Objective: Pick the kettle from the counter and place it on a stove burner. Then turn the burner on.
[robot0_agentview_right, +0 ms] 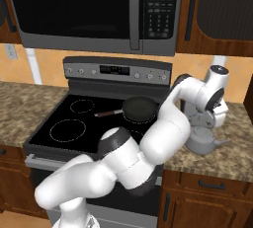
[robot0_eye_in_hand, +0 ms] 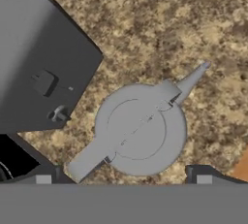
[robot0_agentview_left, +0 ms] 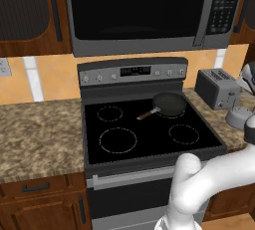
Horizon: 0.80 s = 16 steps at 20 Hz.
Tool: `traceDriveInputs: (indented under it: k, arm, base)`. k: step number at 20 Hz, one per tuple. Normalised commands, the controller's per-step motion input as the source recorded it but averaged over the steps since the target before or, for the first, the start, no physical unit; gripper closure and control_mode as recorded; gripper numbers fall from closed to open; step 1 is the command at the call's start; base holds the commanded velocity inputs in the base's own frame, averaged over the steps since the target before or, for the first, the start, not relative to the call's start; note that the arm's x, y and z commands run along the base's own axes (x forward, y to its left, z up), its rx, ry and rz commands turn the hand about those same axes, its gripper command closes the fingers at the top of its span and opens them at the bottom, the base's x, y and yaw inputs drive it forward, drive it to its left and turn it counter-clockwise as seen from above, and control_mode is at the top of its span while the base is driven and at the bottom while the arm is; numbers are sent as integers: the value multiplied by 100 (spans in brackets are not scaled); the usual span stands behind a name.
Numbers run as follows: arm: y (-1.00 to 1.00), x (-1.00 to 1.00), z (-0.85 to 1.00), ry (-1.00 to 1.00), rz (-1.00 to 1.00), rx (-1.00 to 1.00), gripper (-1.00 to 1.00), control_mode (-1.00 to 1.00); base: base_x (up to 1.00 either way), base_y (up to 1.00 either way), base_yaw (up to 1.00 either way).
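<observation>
Reaching for the kettle is the step in hand, by my reading; nothing has been lifted yet. Going from the left: a bare stretch of granite counter, then the black stove with four ringed burners, a black frying pan sitting on the rear right one with its handle pointing left. Right of the stove stands the boxy grey toaster, and just in front of it, on the counter, the kettle, upright and well apart from any burner. The gripper hangs directly above the kettle, its two fingertips spread wide, one on each side of the body and touching nothing. The arched handle runs diagonally between them, spout toward the upper right. Next, I judge, the hand must come down onto that handle, possibly rolling to square the fingers across it, and close
</observation>
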Motion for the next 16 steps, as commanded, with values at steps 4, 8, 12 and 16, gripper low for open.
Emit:
traceDriveInputs:
  k: [4,8,12,16]
  arm:
    - [-2,41,-12,0,-4,0,-100,-100]
    - [-6,32,-26,0,-6,0,-100,-100]
    - [-1,24,-38,0,-7,0,-100,-100]
    - [-3,11,-34,0,-7,0,-100,-100]
  base:
    - [0,0,0]
    - [0,0,0]
    - [0,0,0]
    - [0,0,0]
